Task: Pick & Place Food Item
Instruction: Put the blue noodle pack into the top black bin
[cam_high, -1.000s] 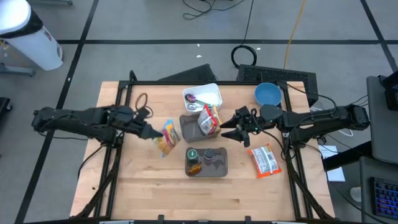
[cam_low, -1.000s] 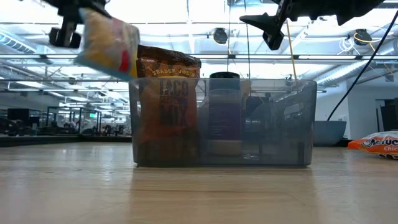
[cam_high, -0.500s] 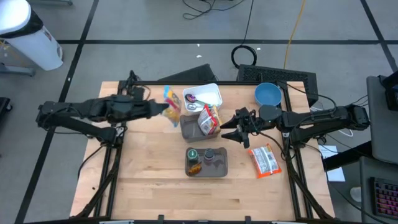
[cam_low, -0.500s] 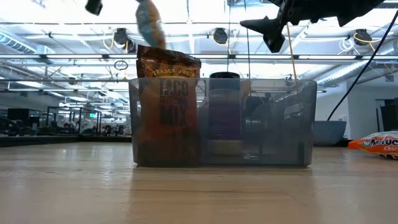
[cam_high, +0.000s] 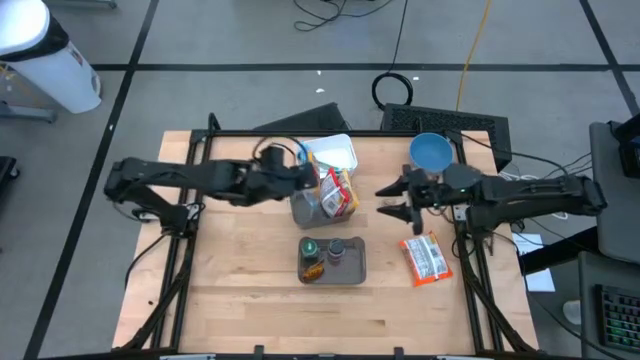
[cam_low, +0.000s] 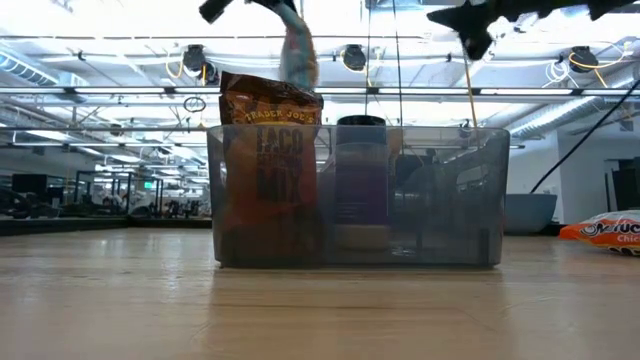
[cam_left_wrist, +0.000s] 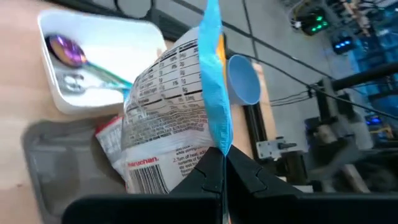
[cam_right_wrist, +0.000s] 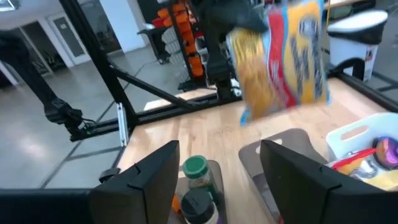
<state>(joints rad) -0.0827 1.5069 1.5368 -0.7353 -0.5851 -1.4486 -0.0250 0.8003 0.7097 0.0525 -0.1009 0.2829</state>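
Left pincer (cam_left_wrist: 221, 177) pinched a snack bag (cam_left_wrist: 171, 112) above the grey bin (cam_high: 308, 208), beside the "TACO" packet (cam_low: 268, 160); right pincer (cam_high: 397, 199) hung spread.

Yellow, red and blue noodle packet (cam_right_wrist: 287, 59); grey bin (cam_high: 305, 209)

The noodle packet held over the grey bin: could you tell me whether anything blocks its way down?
Partly: the left claw holds the noodle packet above the grey bin, where a red snack bag already stands; the bin's left part looks free.
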